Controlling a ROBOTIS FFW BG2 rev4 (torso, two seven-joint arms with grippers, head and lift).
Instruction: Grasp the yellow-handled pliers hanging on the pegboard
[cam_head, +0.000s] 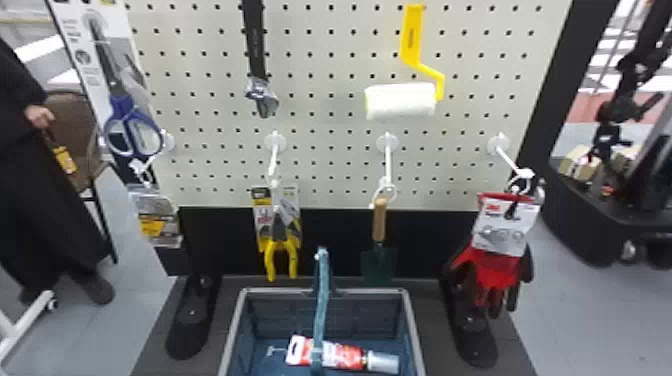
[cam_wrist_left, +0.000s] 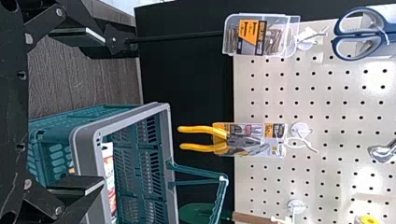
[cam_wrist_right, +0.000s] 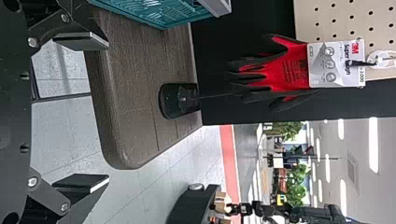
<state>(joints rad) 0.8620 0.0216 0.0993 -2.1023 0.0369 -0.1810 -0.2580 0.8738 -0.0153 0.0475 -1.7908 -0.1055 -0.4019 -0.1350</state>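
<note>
The yellow-handled pliers (cam_head: 281, 250) hang in their printed card from a white hook (cam_head: 274, 142) on the lower row of the pegboard (cam_head: 330, 165), handles pointing down just above the basket. In the left wrist view the pliers (cam_wrist_left: 205, 139) lie well beyond my left gripper (cam_wrist_left: 100, 112), which is open, holds nothing, and sits near the basket's grey rim (cam_wrist_left: 86, 135). My right gripper (cam_wrist_right: 100, 112) is open too and hovers short of the corner of the brown table (cam_wrist_right: 135, 93), off towards the red gloves (cam_wrist_right: 280, 70).
A teal basket with a grey rim (cam_head: 235, 325) holds a red-and-white tube (cam_head: 340, 355); its upright handle (cam_head: 320, 295) stands close to the pliers. Scissors (cam_head: 132, 127), a wrench (cam_head: 260, 90), a paint roller (cam_head: 400, 100), a trowel (cam_head: 379, 250) and gloves (cam_head: 492, 270) also hang there.
</note>
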